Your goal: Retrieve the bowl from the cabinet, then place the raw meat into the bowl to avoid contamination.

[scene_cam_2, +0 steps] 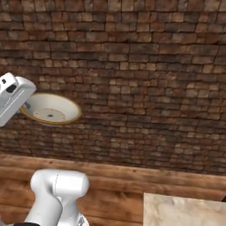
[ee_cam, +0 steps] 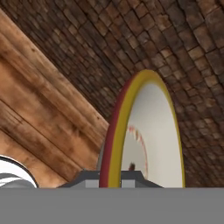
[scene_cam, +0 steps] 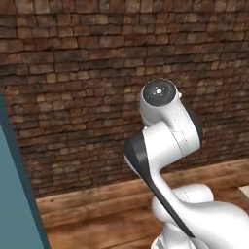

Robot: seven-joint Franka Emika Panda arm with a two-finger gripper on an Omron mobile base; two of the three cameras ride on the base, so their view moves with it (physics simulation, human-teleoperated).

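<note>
White with a yellow rim, the bowl (scene_cam_2: 51,109) hangs in the air in front of the brick wall (scene_cam_2: 145,79), well above the wooden floor (scene_cam_2: 119,185). My gripper (scene_cam_2: 27,105) pinches its left rim, fingers pressed tight on the edge. From the hand camera I see the bowl edge-on. A marble counter (scene_cam_2: 185,212) corner sits near right, and a teal cabinet (scene_cam: 14,194) edge stands at my near left.

Bowl (ee_cam: 148,131) edge-on — brick wall (ee_cam: 131,39) behind
</note>
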